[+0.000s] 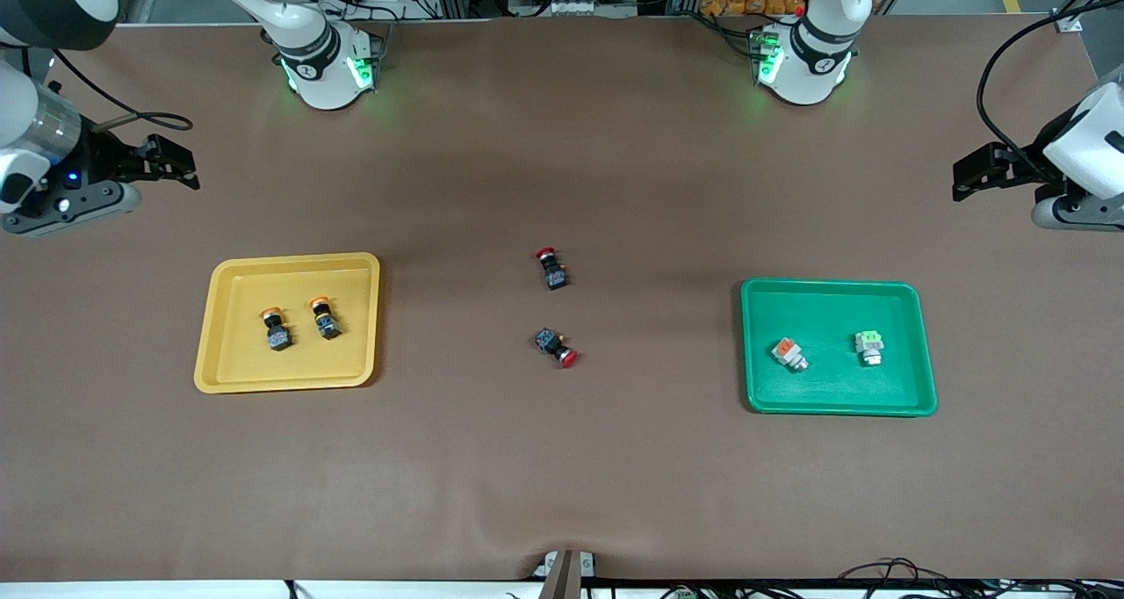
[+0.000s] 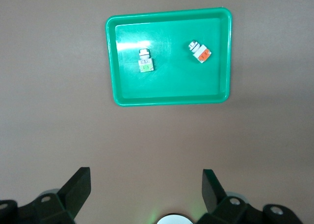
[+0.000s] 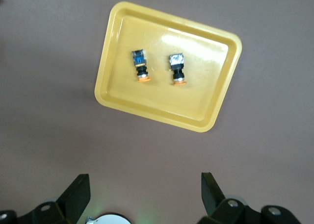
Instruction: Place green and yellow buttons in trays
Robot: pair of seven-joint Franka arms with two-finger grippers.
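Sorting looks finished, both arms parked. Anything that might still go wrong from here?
1. The two red-capped buttons lie loose mid-table between the trays; a further pick pass might grab one by mistake.
2. The orange square-capped button sits in the green tray beside the pale green one; a colour check could flag it.
3. The yellow-capped buttons lie on their sides in the yellow tray and may roll if it is bumped.
Left gripper and right gripper wait open, off the trays.

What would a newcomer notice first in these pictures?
The yellow tray, toward the right arm's end, holds two yellow-capped buttons. The green tray, toward the left arm's end, holds two whitish square-capped buttons. Between the trays, two red-capped buttons lie on the table.
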